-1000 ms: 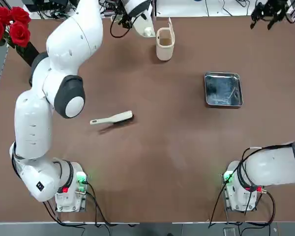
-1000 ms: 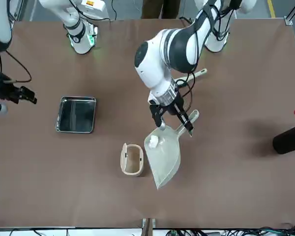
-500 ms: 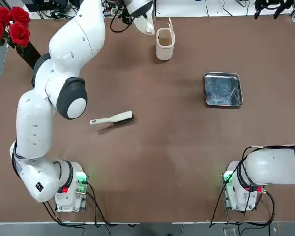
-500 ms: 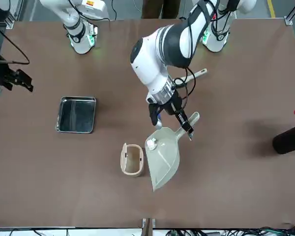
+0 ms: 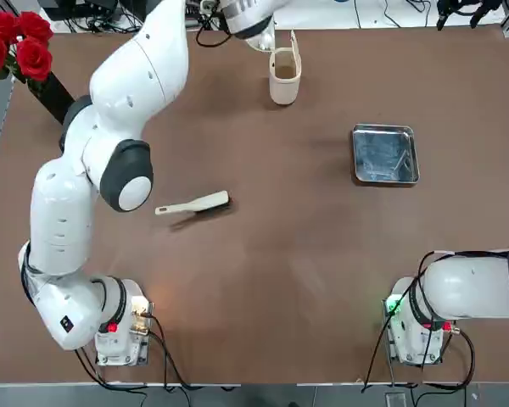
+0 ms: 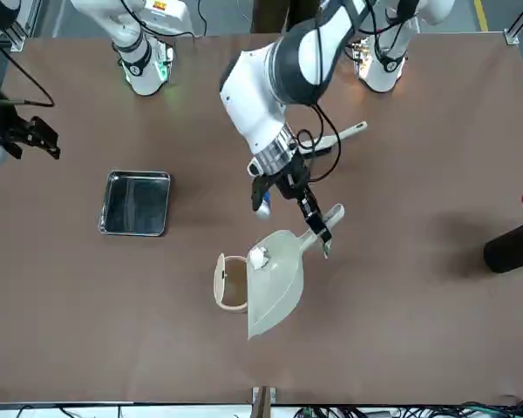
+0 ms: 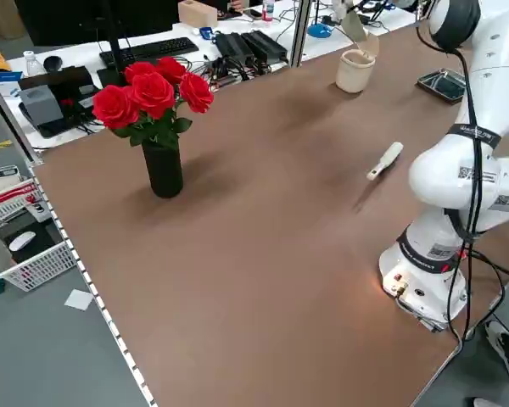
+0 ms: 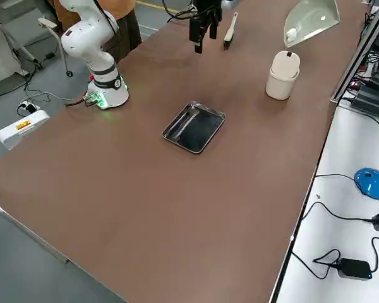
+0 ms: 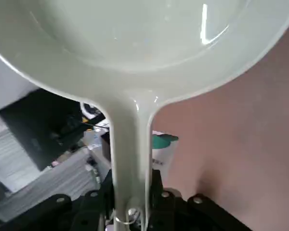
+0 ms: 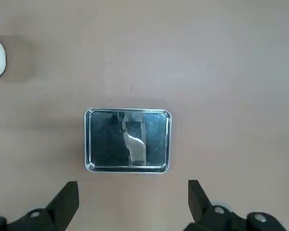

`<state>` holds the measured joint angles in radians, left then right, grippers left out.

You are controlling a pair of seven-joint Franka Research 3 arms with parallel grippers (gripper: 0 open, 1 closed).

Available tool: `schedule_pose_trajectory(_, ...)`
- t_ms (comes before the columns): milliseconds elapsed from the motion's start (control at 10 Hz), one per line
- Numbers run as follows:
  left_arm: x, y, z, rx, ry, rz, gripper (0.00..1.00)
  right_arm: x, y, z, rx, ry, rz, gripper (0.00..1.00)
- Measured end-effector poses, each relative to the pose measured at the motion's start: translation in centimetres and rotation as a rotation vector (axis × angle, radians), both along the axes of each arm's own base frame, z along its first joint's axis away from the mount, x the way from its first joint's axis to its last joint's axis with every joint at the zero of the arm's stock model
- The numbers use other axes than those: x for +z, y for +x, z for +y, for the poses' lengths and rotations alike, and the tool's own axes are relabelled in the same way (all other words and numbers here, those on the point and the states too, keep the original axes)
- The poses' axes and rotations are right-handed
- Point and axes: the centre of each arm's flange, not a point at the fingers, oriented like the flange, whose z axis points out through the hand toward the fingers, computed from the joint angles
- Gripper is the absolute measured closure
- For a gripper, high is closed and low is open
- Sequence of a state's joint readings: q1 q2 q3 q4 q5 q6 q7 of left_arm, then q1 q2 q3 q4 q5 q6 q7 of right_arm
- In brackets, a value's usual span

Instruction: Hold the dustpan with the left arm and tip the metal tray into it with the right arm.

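dustpan (image 6: pixel 275 280): one
metal tray (image 5: pixel 385 154): one
cup-shaped bin (image 5: pixel 284 76): one
hand brush (image 5: pixel 192 204): one
vase of roses (image 7: pixel 157 119): one
robot arms: two

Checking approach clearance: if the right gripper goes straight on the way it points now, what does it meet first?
Probably the metal tray: the right gripper, fingers open, hangs high and looks straight down on it, nothing between. The tray sits slightly off its centre line, so it might meet bare table beside the rim.

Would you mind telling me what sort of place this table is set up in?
Most likely a robotics lab or test workspace: two arms stand bolted to a brown table, a keyboard and other electronics sit on the bench beside it, and cables trail over the white surface alongside.
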<state>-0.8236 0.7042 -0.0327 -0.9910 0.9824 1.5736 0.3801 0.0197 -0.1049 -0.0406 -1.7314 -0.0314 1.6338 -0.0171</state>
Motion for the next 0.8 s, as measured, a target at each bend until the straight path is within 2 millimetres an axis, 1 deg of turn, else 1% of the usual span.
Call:
schedule_pose_trajectory(200, -2.1, -0.2, -1.3, -0.030, 0.094, -0.048, 0.68, 0.1, -0.1, -0.3, -0.002, 0.000, 0.000, 0.00)
schedule_pose_trajectory(300, -3.0, -0.2, -1.6, -0.035, 0.121, -0.059, 0.68, 0.1, -0.1, -0.3, -0.002, 0.000, 0.002, 0.00)
schedule_pose_trajectory(400, -3.1, -0.2, -1.8, -0.039, 0.123, -0.068, 0.68, 0.0, -0.2, -0.3, -0.002, 0.000, 0.011, 0.00)
schedule_pose_trajectory(600, -1.5, -0.4, -2.3, -0.026, 0.081, -0.123, 0.68, -0.1, -0.3, -0.3, -0.002, 0.001, 0.022, 0.00)
schedule_pose_trajectory(700, -0.7, -0.9, -2.8, -0.026, 0.064, -0.149, 0.68, -0.1, -0.3, -0.3, -0.003, 0.001, 0.022, 0.00)
schedule_pose_trajectory(800, -0.5, -1.6, -3.6, -0.035, 0.060, -0.161, 0.68, -0.1, -0.3, -0.4, -0.004, 0.004, 0.022, 0.00)
